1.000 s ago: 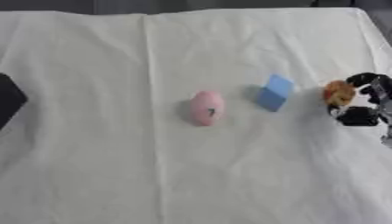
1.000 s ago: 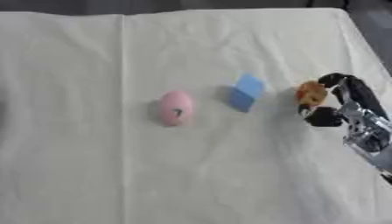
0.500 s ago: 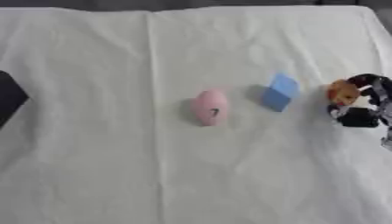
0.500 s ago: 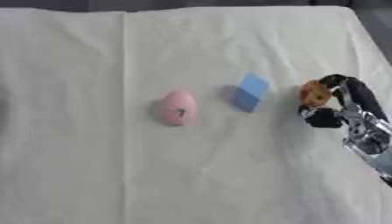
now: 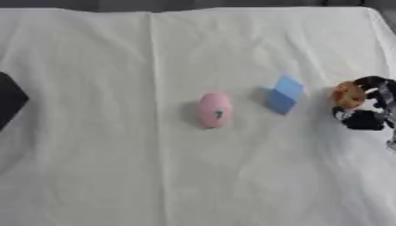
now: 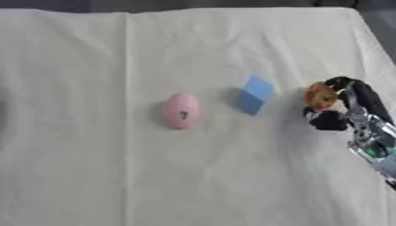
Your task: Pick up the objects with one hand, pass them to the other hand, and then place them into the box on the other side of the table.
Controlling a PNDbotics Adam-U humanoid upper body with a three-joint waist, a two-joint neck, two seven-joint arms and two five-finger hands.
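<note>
- At right edge of worktop: right hand, fingers + thumb curled round a small orange-brown object, resting on the white cloth.
- Just left of it, apart: blue block, tilted on the cloth.
- Further left, approx. centre: pink egg-shaped object w/ small dark mark, lying flat.
- Far left edge: dark shape, can't tell what it is.
</note>
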